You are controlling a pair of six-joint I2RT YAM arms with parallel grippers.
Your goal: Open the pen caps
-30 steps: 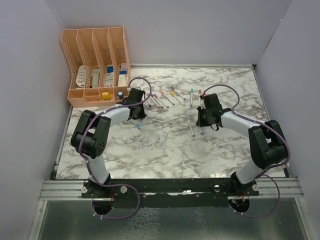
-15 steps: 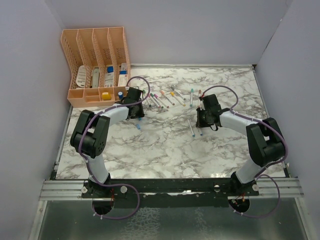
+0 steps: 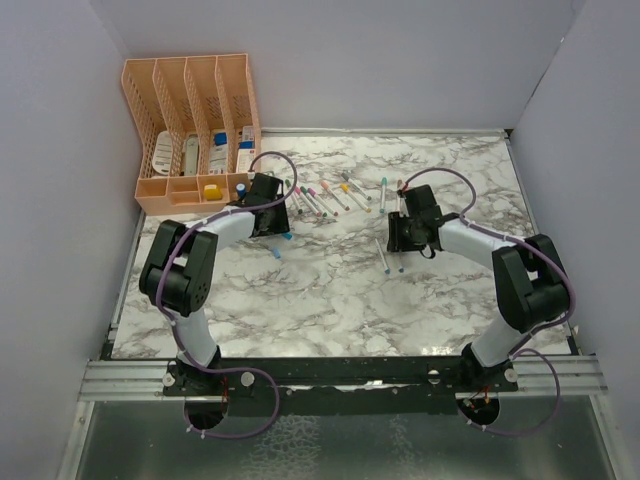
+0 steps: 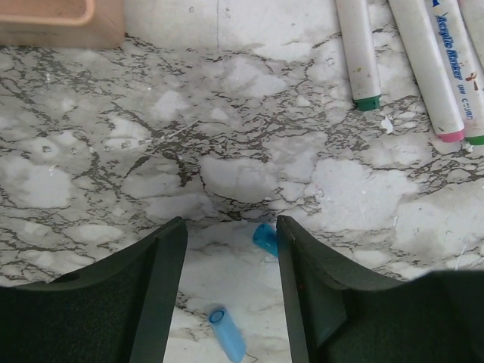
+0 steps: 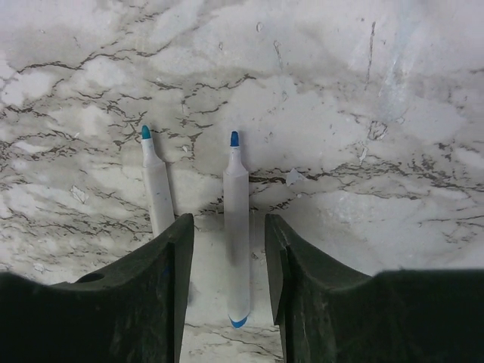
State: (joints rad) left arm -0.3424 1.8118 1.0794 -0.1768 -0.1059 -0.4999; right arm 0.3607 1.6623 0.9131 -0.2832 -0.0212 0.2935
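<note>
Two loose blue pen caps lie on the marble under my left gripper [image 4: 231,227], which is open. One cap [image 4: 265,238] lies by the inner side of the right finger, the other [image 4: 227,333] between the fingers. In the top view they show as one cap [image 3: 288,238] and another [image 3: 275,252] by the left gripper [image 3: 277,232]. My right gripper [image 5: 228,219] is open and straddles an uncapped blue-tipped pen [image 5: 237,234]. A second uncapped pen [image 5: 156,189] lies just left of its left finger. In the top view the right gripper [image 3: 398,243] hovers by these pens [image 3: 383,258].
A row of capped pens [image 3: 330,195] lies across the back of the table between the grippers; a green-ended one [image 4: 359,53] and a pink-ended one [image 4: 431,68] show in the left wrist view. The peach organiser [image 3: 190,130] stands at the back left.
Both grippers have shifted slightly, the right one a little to the left over the uncapped pens. The pen and cap at the grippers have moved slightly.
</note>
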